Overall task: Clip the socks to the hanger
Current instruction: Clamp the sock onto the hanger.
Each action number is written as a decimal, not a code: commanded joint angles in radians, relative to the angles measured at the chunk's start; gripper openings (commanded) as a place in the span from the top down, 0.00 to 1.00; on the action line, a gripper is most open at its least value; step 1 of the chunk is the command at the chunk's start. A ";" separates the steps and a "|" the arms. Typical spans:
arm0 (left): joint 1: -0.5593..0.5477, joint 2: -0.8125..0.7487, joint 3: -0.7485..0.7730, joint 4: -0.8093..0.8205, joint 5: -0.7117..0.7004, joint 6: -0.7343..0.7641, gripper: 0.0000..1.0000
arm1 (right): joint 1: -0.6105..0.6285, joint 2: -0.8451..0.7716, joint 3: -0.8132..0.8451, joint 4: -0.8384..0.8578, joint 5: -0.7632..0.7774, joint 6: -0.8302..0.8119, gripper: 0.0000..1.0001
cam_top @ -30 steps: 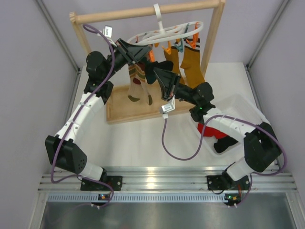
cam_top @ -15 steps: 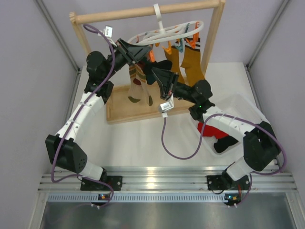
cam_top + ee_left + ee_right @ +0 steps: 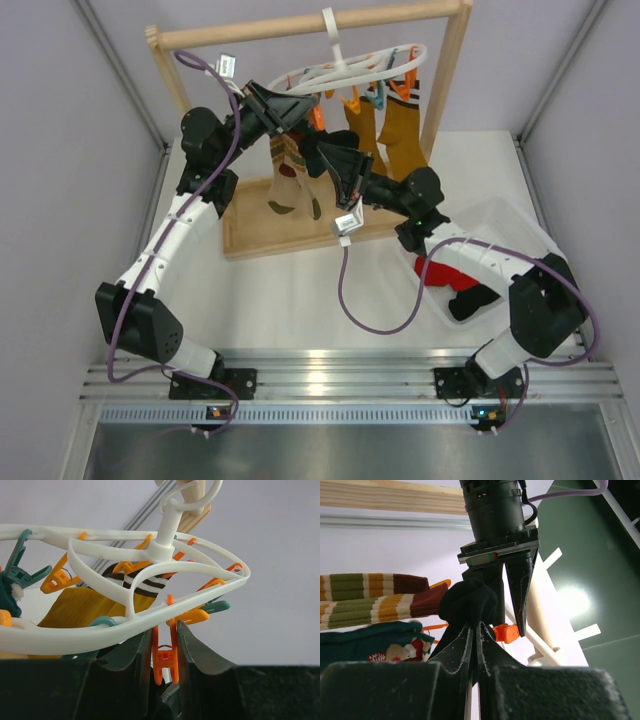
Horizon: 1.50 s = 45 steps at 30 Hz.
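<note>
The left fingers [image 3: 192,652] are clamped on an orange clip [image 3: 164,662] that hangs under the near rim of the white ring hanger [image 3: 75,635], one finger on each side of it. The right fingers [image 3: 456,645] are pressed together on a bunched black sock [image 3: 467,600]. They hold it up just beside that same clip. The hanger hangs by its hook from the top bar of the wooden rack [image 3: 300,26]. Mustard-yellow socks [image 3: 402,125] and a striped sock [image 3: 288,170] are already clipped to it. On the table [image 3: 300,300], off to the right, a red sock [image 3: 455,272] and a second black sock [image 3: 477,300] lie in a clear bin [image 3: 515,225].
</note>
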 commanded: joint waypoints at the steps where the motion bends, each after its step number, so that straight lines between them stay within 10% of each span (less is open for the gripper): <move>1: -0.005 0.002 -0.005 0.030 0.092 0.000 1.00 | 0.010 0.016 0.058 0.010 -0.010 0.003 1.00; 45: -0.004 -0.005 -0.015 0.004 0.070 0.047 1.00 | 0.009 -0.035 0.020 0.039 0.009 -0.018 1.00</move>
